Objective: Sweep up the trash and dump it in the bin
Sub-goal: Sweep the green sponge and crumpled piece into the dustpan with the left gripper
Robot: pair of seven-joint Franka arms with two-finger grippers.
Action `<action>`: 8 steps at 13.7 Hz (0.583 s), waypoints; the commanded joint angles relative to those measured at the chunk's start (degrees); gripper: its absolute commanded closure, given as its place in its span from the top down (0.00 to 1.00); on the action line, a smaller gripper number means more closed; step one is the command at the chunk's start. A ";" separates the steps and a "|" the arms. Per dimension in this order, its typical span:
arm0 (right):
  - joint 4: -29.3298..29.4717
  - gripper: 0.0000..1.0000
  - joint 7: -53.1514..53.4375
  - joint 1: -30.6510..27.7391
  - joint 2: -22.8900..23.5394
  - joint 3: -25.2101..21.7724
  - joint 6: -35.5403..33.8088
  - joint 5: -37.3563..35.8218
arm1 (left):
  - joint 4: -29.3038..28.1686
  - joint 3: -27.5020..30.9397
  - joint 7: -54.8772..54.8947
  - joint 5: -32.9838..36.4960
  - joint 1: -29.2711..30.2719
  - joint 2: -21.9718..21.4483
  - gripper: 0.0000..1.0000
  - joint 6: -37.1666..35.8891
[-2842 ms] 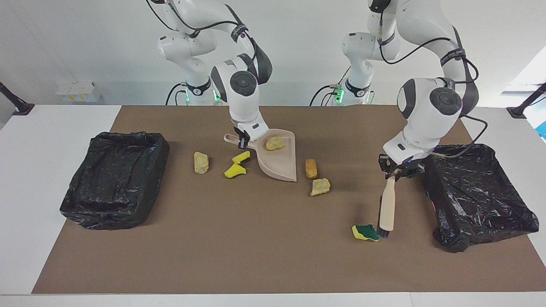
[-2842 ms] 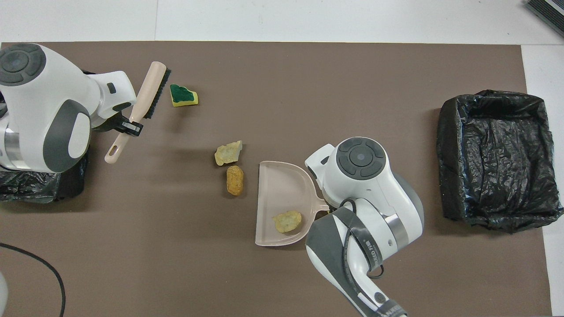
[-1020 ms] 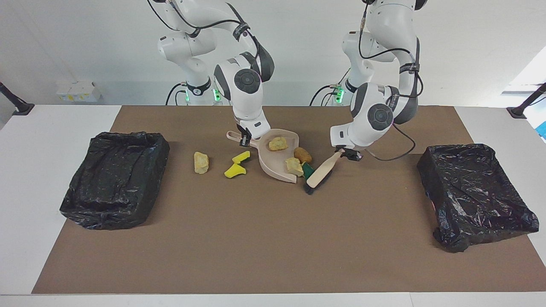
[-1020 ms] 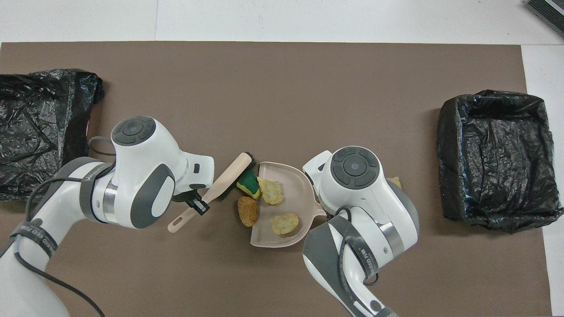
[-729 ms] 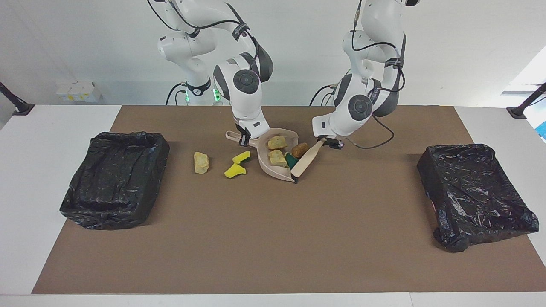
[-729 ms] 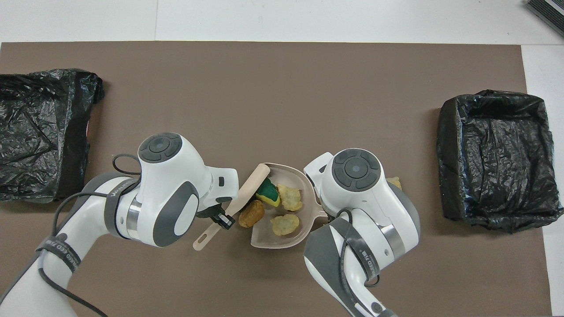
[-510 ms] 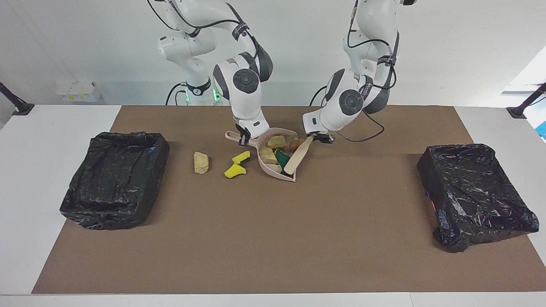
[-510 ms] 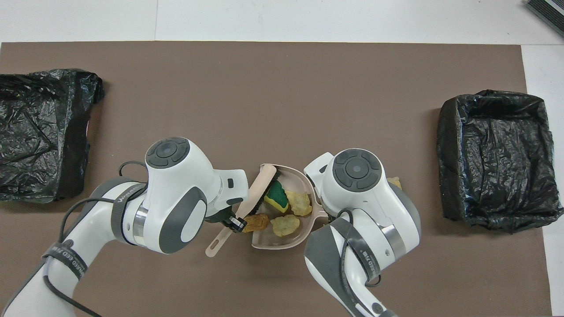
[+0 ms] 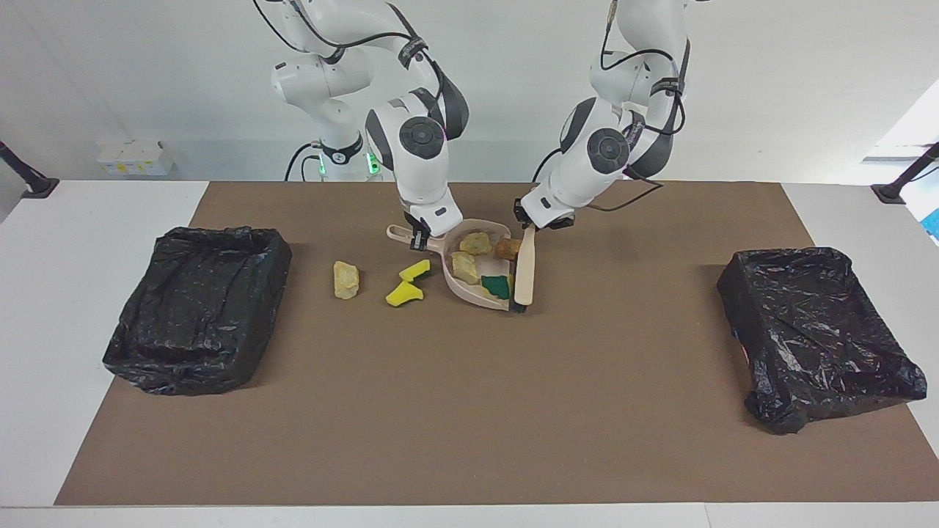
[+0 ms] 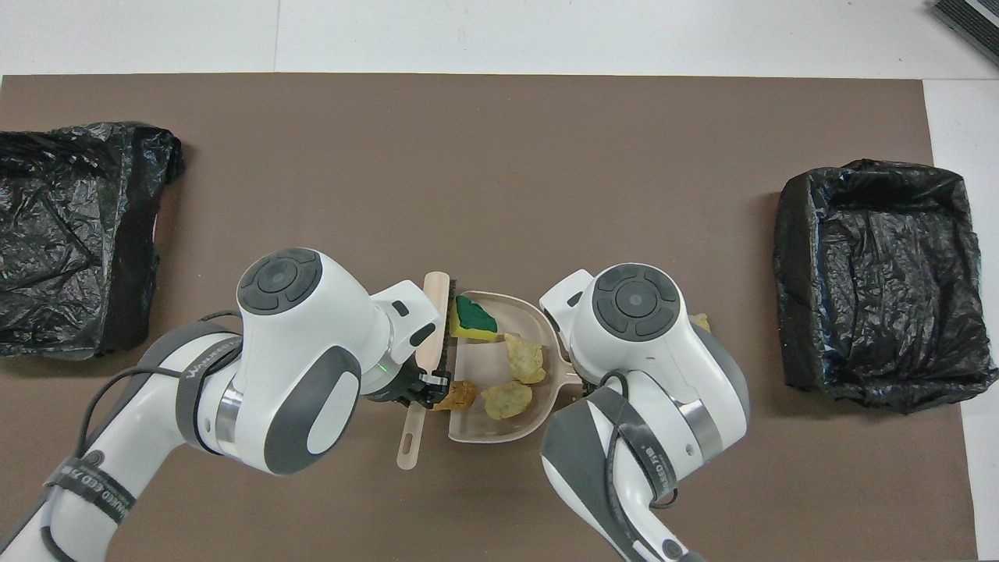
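Note:
My right gripper (image 9: 419, 240) is shut on the handle of the beige dustpan (image 9: 475, 292), which rests on the mat. My left gripper (image 9: 528, 228) is shut on the beige brush (image 9: 524, 268), whose bristles lie along the pan's open mouth. Trash in the pan: a yellow-and-green sponge (image 10: 472, 318) against the bristles, two tan lumps (image 10: 524, 357) (image 10: 506, 398) and an orange-brown lump (image 10: 459, 394) at the mouth. On the mat beside the pan, toward the right arm's end, lie two yellow sponge pieces (image 9: 406, 294) (image 9: 415, 270) and a tan lump (image 9: 345, 279). The overhead view hides my right gripper under its wrist.
Two black-lined bins stand on the brown mat: one bin (image 9: 198, 308) toward the right arm's end, the other bin (image 9: 814, 334) toward the left arm's end. Both arms crowd the dustpan near the robots' edge.
My left gripper swept the brush from near its bin to the dustpan, pushing the green sponge, a tan lump and the orange-brown lump in. The brush then turned along the pan's mouth.

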 commanded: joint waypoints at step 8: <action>-1.55 0.00 -4.44 -1.43 -1.41 0.42 1.25 0.62 | -14.04 0.93 -18.81 0.08 -7.73 -11.16 0.00 0.47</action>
